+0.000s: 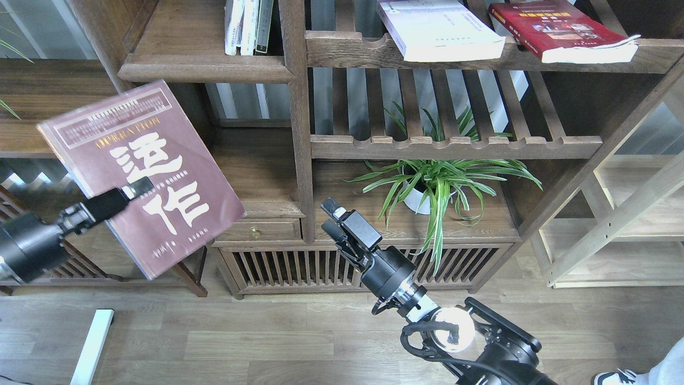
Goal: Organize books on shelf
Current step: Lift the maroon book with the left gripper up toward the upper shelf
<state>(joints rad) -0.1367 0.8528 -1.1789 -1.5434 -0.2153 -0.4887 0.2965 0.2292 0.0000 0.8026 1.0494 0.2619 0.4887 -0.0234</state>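
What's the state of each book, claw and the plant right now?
Dark brown book: held in the air, tilted, cover facing the camera.
Left claw: shut on the dark brown book.
Right claw: empty, low in front of the bookcase; open.
White book: lying flat on slatted shelf.
Red book: lying flat beside it.
Slim volumes: upright on solid shelf.
Potted plant: upright.

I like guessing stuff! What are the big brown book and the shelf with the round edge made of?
The brown book looks like paper with a smooth, matte cover: thin, flat, printed white characters. The shelf looks like dark stained wood; grain lines show along its board and rounded front edge. Whether it is solid wood or veneer cannot be told.
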